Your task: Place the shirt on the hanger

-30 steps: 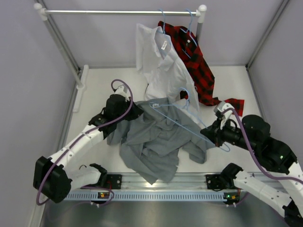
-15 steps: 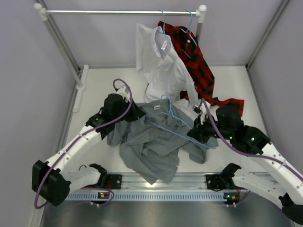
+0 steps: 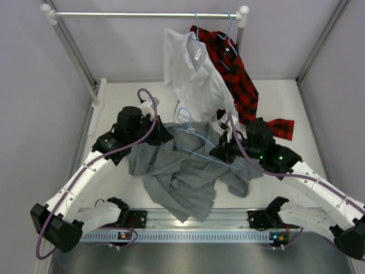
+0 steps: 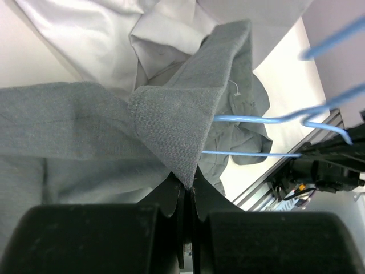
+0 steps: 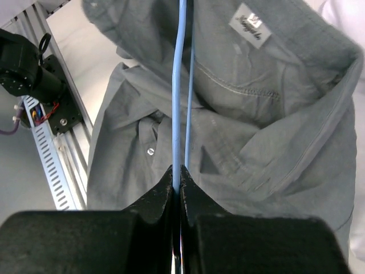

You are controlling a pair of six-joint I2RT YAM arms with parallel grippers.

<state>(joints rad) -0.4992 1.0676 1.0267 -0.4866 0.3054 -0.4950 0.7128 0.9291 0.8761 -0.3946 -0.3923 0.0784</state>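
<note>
Since a second ago, the hanger point(image 3: 202, 149) is brought leftward, clamped in the shut right gripper point(image 3: 225, 154). The shirt point(image 3: 182, 177) is crumpled just nearside of the white shirt point(image 3: 197, 85), its collar pinched by the left gripper point(image 3: 162, 136). Threading is judged imminent.

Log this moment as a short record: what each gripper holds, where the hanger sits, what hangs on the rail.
left gripper: shut on a fold of the grey shirt
right gripper: shut on the hanger
hanger position: above the grey shirt, wires running behind the held fold
grey shirt: crumpled on the table, not yet on the hanger
rail: white shirt and plaid shirt hanging
</note>
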